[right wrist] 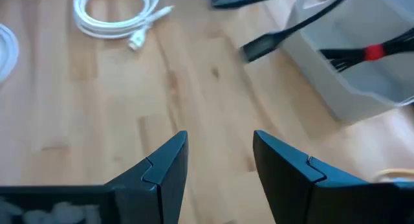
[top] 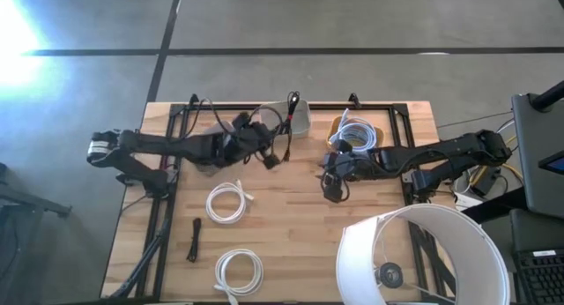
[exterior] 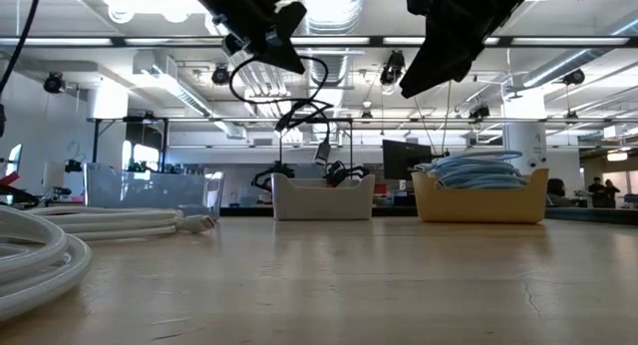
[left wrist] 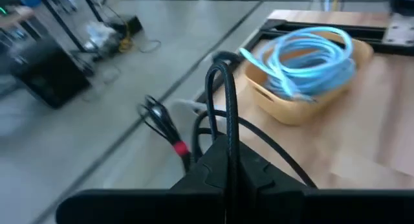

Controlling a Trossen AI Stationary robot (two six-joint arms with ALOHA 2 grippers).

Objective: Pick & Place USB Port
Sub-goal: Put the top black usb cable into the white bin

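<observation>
My left gripper is raised above the table beside the grey bin and is shut on a black USB cable. The cable loops up and out from the fingers, and its plug end dangles in the air near the bin. Another black cable with a red tie lies inside the grey bin. My right gripper is open and hovers over bare wood in front of the tan bin, touching nothing. In the low view the cable hangs above the grey bin. My left gripper pinches the black cable between its two shut fingers at a bend in the cord, away from the plug. The cable is lifted clear of the table. One loop stands up past the fingertips, and the rest hangs slack below.
The tan bin holds coiled light-blue cable. Two white cable coils and a short black cable lie on the near part of the table. A large white round shade covers the near right corner.
</observation>
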